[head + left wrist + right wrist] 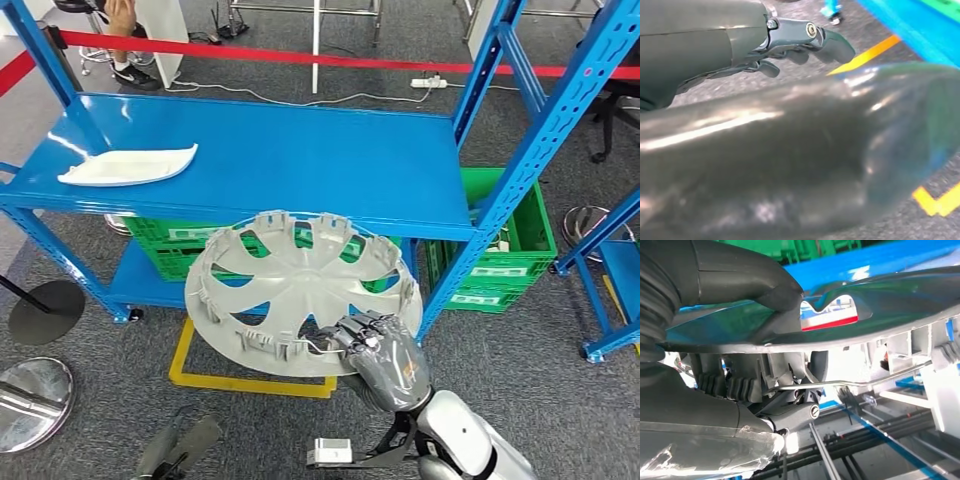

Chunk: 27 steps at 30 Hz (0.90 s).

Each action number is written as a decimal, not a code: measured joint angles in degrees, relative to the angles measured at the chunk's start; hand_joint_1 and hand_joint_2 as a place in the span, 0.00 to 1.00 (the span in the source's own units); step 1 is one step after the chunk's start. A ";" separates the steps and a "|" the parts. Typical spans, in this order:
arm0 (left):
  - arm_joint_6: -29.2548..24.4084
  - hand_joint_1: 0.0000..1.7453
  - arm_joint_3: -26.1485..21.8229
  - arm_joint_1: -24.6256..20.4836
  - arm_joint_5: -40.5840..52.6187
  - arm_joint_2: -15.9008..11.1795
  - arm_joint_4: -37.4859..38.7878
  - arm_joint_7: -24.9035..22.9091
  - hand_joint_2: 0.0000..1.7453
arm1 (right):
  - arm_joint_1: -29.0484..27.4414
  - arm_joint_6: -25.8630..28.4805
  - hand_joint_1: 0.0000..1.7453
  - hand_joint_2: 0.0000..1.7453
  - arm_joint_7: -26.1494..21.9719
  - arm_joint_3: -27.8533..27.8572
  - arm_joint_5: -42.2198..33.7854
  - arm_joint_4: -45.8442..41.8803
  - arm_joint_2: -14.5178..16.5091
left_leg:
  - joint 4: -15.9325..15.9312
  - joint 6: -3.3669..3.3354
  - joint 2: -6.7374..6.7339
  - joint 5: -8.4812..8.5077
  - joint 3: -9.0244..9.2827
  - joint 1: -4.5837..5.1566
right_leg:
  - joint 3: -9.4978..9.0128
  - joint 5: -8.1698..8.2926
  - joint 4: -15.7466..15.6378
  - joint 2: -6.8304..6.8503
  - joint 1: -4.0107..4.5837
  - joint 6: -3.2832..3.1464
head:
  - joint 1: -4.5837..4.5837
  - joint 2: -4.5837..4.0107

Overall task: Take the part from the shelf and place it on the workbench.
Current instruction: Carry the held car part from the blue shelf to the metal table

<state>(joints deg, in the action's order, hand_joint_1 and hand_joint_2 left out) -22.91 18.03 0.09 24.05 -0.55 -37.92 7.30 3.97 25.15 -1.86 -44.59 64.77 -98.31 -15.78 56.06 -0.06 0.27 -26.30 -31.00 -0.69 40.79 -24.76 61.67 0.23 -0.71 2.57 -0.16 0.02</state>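
A silver wheel cover (pixel 287 290) hangs tilted in the air, in front of the blue shelf (pixel 317 160) and just below its upper deck. My right hand (pixel 381 355) grips the cover's near rim. In the right wrist view the thumb (pixel 753 285) presses on the cover's face (pixel 885 295) and the fingers (pixel 734 385) curl under the rim's clips. A white curved part (pixel 128 165) lies on the shelf's left end. My left hand (pixel 177 445) hangs low over the floor, its fingers (pixel 791 45) stretched out and holding nothing.
Green crates (pixel 513 250) stand under and beside the shelf. Yellow tape (pixel 226 380) marks the floor below the cover. Round metal bases (pixel 34 400) lie at the left. A second blue rack (pixel 611 270) stands at the right. A red barrier tape (pixel 302 57) runs behind, with a seated person (pixel 121 20) beyond.
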 joint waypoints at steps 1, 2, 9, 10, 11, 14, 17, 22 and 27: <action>0.02 0.00 -0.07 -0.01 0.00 -0.06 0.00 0.00 0.00 | -0.10 -0.19 1.00 1.00 -0.03 0.09 -0.30 0.00 0.00 | 0.02 -0.33 -0.01 0.63 -0.70 0.12 | 0.79 -3.19 3.46 -0.02 0.03 0.08 | -0.09 0.00; 0.02 0.00 -0.10 -0.04 0.01 -0.08 0.00 0.00 0.00 | -0.15 -0.37 1.00 1.00 -0.03 0.19 -0.58 0.00 0.00 | 0.05 -0.53 -0.02 1.25 -1.43 0.27 | 1.44 -5.87 7.46 -0.05 0.09 0.08 | -0.13 0.00; 0.01 0.00 -0.12 0.00 0.03 0.14 0.00 -0.03 0.00 | -0.26 -1.74 1.00 1.00 -0.04 1.05 -2.42 -0.17 0.01 | 0.18 -0.23 -0.09 5.10 -5.67 0.81 | -11.52 -4.21 -1.41 -0.33 1.56 -2.17 | -0.12 -0.01; 0.01 0.00 -0.13 0.00 0.04 0.21 0.00 -0.08 0.00 | -0.29 -1.91 1.00 1.00 -0.04 1.16 -2.56 -0.29 0.02 | 0.09 0.05 -0.10 5.61 -5.95 0.67 | -13.22 -4.86 -4.30 -0.39 1.85 -2.38 | -0.13 -0.01; 0.00 0.00 -0.13 0.03 0.05 0.26 0.00 -0.18 0.00 | -0.34 -2.08 1.00 1.00 -0.04 1.25 -2.67 -0.40 0.02 | -0.12 0.40 -0.11 6.13 -6.16 0.55 | -13.72 -5.15 -5.74 -0.39 2.06 -2.47 | -0.13 0.00; -0.02 0.00 -0.18 0.15 0.08 0.26 0.00 -0.55 0.00 | -0.45 -2.62 1.00 1.00 0.02 1.57 -2.98 -0.61 0.02 | 0.21 1.49 -0.11 5.55 -6.86 0.38 | -13.11 -3.60 -6.99 -0.24 1.80 -2.94 | -0.11 -0.01; -0.02 0.00 -0.28 0.18 0.08 0.23 0.00 -0.79 0.00 | -0.68 -3.27 1.00 1.00 0.27 1.90 -3.08 -0.66 0.02 | 9.04 2.47 -0.09 -1.31 -9.77 0.16 | -12.31 -2.31 -7.07 0.01 1.30 -3.24 | -0.02 -0.01; 0.00 0.00 -0.53 0.28 0.08 0.12 0.00 -1.09 0.00 | -1.09 -4.25 1.00 1.00 0.64 1.99 -3.03 -0.66 0.02 | 9.90 3.96 -0.58 -0.13 -6.61 -0.70 | -10.11 -1.77 -5.46 0.24 0.36 -2.34 | -0.03 -0.01; 0.00 0.00 -0.66 -0.01 0.09 0.38 -0.21 -1.12 0.00 | -1.09 -5.08 1.00 1.00 1.16 2.07 -2.12 -0.78 0.02 | 2.13 2.17 -2.03 0.50 -2.64 -0.27 | -8.50 -2.46 -2.99 1.27 0.65 -0.94 | 0.09 0.00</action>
<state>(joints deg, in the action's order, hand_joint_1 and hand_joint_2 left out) -22.91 17.37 0.07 24.15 -0.17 -38.13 6.18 2.88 20.08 -0.70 -42.52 62.65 -99.09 -15.76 58.20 2.11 -1.76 -25.80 -33.64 -0.96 32.29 -27.22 58.68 1.50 -0.07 1.63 -0.07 0.02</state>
